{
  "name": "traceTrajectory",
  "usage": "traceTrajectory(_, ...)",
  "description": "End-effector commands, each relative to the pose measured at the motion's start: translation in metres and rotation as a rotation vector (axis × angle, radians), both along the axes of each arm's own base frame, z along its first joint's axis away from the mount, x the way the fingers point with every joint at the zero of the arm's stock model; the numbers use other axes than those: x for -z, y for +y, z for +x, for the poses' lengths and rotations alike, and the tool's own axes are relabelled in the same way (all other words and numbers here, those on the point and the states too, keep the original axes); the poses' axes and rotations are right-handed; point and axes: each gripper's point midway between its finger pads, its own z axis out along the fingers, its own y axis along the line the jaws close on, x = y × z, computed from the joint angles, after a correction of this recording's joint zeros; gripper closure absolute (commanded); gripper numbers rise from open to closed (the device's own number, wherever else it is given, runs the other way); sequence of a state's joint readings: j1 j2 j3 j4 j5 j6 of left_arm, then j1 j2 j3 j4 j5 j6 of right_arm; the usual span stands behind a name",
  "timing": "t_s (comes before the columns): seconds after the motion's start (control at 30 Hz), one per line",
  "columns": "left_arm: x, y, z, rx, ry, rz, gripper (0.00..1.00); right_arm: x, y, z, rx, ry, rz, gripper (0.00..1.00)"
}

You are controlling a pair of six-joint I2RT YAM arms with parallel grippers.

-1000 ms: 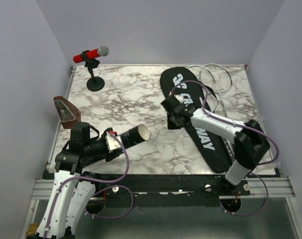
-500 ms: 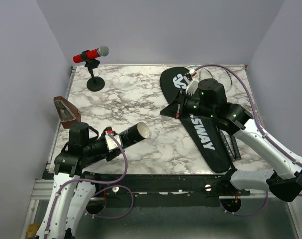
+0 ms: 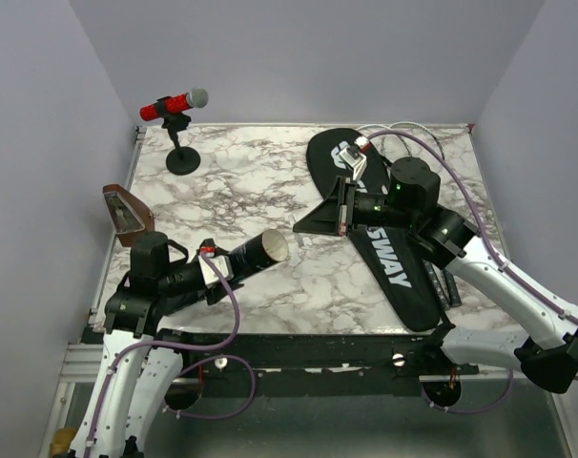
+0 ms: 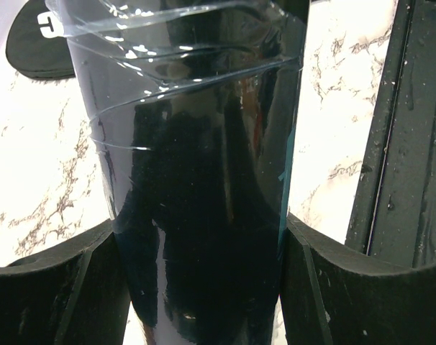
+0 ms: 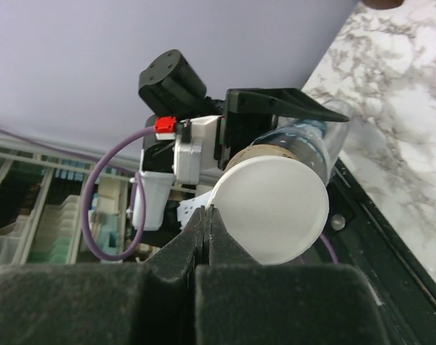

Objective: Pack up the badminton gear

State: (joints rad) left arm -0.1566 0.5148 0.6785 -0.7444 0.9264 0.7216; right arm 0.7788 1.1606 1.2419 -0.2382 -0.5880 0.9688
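Note:
My left gripper (image 3: 216, 273) (image 4: 200, 228) grips the long black tube (image 3: 254, 256) (image 4: 203, 165), holding it tilted up with its mouth toward the right arm. My right gripper (image 3: 301, 229) (image 5: 206, 214) is shut, pinching the edge of a round white lid (image 5: 275, 210) just in front of the tube mouth (image 5: 304, 140). The black racket bag (image 3: 389, 256) lettered "SWAY" lies at the right under the right arm. The rackets (image 3: 418, 143) lie behind the bag, their dark handles (image 3: 448, 284) beside it.
A red microphone on a black stand (image 3: 177, 107) is at the back left. A brown wedge (image 3: 127, 214) sits at the left table edge, close to the left arm. The black front rail (image 3: 299, 339) runs along the near edge.
The right arm has risen and turned, bringing its shut gripper and the white lid close to the tube mouth. The left arm and tube have barely moved.

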Motion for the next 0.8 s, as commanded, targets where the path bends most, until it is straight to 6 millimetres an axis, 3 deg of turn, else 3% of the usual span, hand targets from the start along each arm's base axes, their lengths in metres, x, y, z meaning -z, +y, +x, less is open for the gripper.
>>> traceTrajectory(0.0, -0.019, -0.008, 0.000, 0.047, -0.052, -0.052, 0.64, -0.020, 0.002, -0.022, -0.115, 0.006, 0.113, 1.00)
traceTrajectory(0.37, -0.018, -0.008, 0.001, 0.046, -0.056, -0.042, 0.64, -0.017, 0.003, -0.025, -0.140, 0.026, 0.131, 1.00)
traceTrajectory(0.77, -0.022, -0.007, 0.001, 0.047, -0.061, -0.038, 0.64, 0.005, 0.007, -0.022, -0.142, 0.063, 0.094, 0.99)
